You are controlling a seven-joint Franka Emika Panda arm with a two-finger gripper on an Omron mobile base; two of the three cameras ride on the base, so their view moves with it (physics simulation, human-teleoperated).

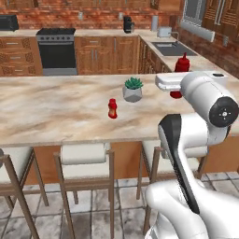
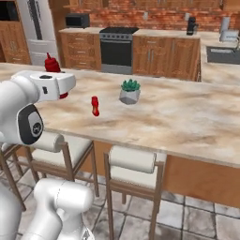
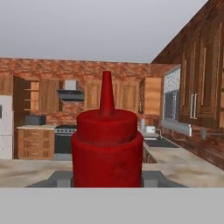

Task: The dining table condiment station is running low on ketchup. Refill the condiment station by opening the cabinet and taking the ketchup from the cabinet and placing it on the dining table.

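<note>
1. The dining table (image 1: 56,112) has a wide bare stretch from 7 to 10 o'clock in the left base view.
2. A small red bottle (image 1: 112,108) stands mid-table, with a potted succulent (image 1: 133,89) just beyond it at 1 o'clock; the gap between them looks narrow.
3. The ketchup (image 1: 182,63) stands upright near the table's 3 o'clock end, probably resting on it.
4. Stools (image 1: 86,161) line the near edge, blocking low approaches.

Around me, a red brick back wall (image 1: 93,16) rises above reddish-brown wooden base cabinets (image 1: 107,55) and a black oven range (image 1: 57,51). Cushioned wooden stools (image 1: 86,161) stand on a grey stone-tile floor (image 1: 116,205). A steel sink (image 1: 173,48) lies under a window (image 3: 171,105).
</note>
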